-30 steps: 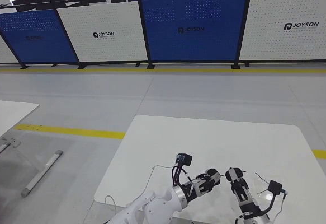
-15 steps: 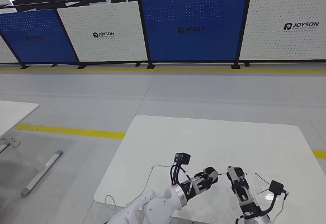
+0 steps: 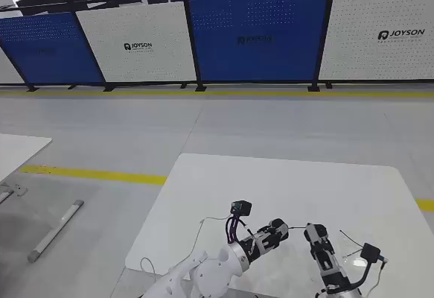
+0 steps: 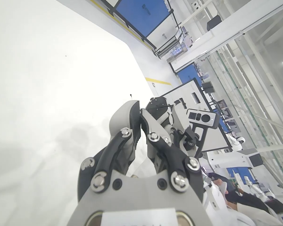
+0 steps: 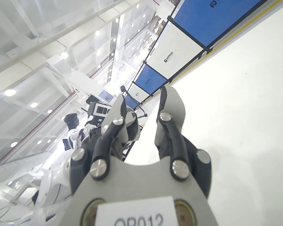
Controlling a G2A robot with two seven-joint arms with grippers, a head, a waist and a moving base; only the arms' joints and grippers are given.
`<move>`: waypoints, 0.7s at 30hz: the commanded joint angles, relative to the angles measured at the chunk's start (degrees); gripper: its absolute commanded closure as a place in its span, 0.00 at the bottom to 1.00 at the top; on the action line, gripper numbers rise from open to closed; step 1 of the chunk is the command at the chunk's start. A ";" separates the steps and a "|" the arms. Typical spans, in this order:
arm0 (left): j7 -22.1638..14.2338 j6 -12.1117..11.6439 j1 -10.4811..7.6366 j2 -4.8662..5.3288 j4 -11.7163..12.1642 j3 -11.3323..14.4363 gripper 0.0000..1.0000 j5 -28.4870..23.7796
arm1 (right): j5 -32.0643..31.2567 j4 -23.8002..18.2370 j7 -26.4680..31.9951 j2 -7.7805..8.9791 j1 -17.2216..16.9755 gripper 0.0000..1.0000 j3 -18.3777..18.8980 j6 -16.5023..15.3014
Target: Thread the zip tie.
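two robot arms meet near the 6 o'clock edge of a white rectangular table [image 3: 224, 186], apparently partway through threading a thin black zip tie [image 3: 296, 228]. the left gripper [image 4: 140, 112], clenched tight, appears to pinch one end of the zip tie, which runs toward 3 o'clock to the right gripper [image 5: 142, 94], released and only partly open, just beside the free end. which end carries the locking head is too small to tell. to do this step well, the left gripper should probably hold the zip tie steady and level while the right gripper lines up on the tip, closing only once it sits squarely inside the grasp, since so thin a strip is likely to flex and slip aside
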 commanded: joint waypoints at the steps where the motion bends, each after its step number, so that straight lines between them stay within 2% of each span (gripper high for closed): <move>1: -0.08 -0.06 0.02 -0.02 -0.09 0.06 1.00 0.12 | 0.04 0.03 -0.21 0.13 0.05 0.94 -0.06 0.00; 2: -0.12 -0.09 0.01 -0.03 -0.12 0.08 1.00 0.19 | 0.03 0.03 -0.31 0.18 0.07 1.00 -0.09 0.00; 9: -0.19 -0.34 0.06 -0.07 -0.22 -0.04 1.00 0.18 | -0.08 0.07 -1.12 0.53 0.29 1.00 -0.51 0.00; 14: -0.65 -1.78 0.07 -0.07 -0.24 0.24 1.00 0.69 | -0.66 0.17 -0.90 0.81 0.61 1.00 -1.07 0.00; 21: -0.77 -2.62 0.24 -0.06 -0.20 0.17 1.00 0.81 | 0.49 -0.07 0.43 1.35 1.09 1.00 -1.58 0.00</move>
